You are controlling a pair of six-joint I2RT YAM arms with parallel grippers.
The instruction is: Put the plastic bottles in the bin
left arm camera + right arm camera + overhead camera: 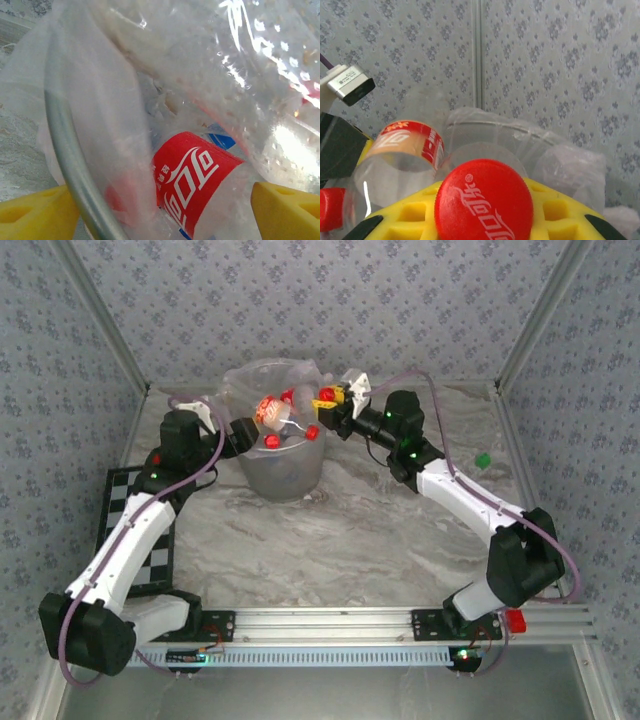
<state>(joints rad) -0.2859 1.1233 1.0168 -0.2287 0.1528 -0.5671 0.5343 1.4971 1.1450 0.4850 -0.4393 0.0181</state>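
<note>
Plastic bottles (270,412) fill the bin (285,478) to about its rim. The bin stands near the table's far edge, left of the middle between the left and right edges. Judging by how full it is, most of the job looks done.

Along the left edge of the table (330,540) lies a checkerboard mat (118,502), apart from the work. The left pincer (243,430) sits at the bin's left rim with its yellow fingers (30,216) spread wide and gripping nothing. In the left wrist view the liner bag (100,100) and a grey curved bar (62,145) run between them; whether the bar is rim or handle I cannot tell. A red-labelled Coca-Cola bottle (195,185) shows through the wall. This placement looks meant to steady the light bin while the other arm loads it.

On the heap an orange-and-red-labelled bottle (410,145) lies on its side. The right pincer (333,398) hangs at the bin's right rim, closed on a clear bottle (482,155) near its neck. Its red cap (482,200) faces the wrist camera and its body points toward the opening, probably so it can drop in base first. With the heap this high, a released bottle could roll off.

Near the right edge lies a small green thing (483,460), too small to name.
</note>
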